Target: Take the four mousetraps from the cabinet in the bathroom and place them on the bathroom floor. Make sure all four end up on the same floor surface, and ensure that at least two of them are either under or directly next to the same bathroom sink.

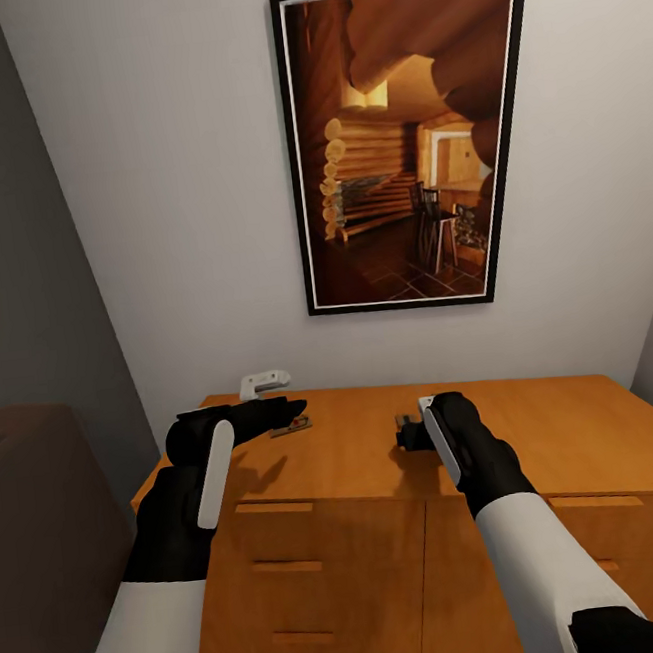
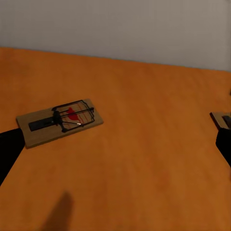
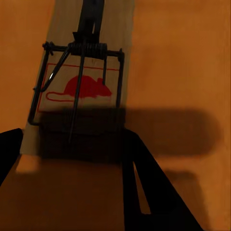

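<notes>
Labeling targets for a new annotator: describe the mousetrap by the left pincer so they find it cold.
Start at the framed log-cabin picture on the wall, then drop to the orange-brown cabinet below it. On its top, near the back left, a flat tan mousetrap lies just off the tip of the left pincer. It lies bare; the right pincer covers the other one.

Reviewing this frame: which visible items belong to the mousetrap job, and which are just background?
Job items:
- mousetrap near the left hand
- mousetrap at the right hand
- cabinet they lie on

Background:
- framed log-cabin picture on the wall
- small white object at the cabinet's back edge
- dark brown furniture at left
</notes>
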{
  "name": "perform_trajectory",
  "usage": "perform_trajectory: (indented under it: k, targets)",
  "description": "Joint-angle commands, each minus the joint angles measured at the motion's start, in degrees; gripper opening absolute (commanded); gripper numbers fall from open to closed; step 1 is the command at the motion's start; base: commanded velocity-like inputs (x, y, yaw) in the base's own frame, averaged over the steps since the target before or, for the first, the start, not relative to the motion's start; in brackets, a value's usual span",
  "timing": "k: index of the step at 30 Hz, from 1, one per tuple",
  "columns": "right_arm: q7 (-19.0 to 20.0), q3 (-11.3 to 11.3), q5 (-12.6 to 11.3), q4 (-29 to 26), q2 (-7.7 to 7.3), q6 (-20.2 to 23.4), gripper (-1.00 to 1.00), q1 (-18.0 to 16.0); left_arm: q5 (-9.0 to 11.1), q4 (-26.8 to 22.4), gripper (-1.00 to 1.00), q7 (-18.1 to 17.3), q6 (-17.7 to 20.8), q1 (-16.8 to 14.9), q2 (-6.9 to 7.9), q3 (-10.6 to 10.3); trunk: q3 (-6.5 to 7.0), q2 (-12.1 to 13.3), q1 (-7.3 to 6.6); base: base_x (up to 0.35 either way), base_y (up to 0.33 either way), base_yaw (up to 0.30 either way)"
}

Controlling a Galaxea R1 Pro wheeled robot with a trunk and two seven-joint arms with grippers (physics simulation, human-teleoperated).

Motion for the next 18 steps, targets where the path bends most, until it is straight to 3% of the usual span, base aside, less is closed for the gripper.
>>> perform_trajectory:
  k: [1,18]
  targets:
    - [0.3,-0.2,-0.6,1.7,0.08,0.2,-1.0,0.0,0.0,0.0,1.0,-0.2,0.2,-0.1,-0.02,0.0,-0.08,0.0,0.0,0.0,0.0,0.0]
    - [0.1,-0.2,-0.2,1.2,-0.1,0.2,-1.0,0.0,-0.1,-0.1,1.0,-0.2,0.2,-0.1,-0.02,0.0,-0.08,0.0,0.0,0.0,0.0,0.0]
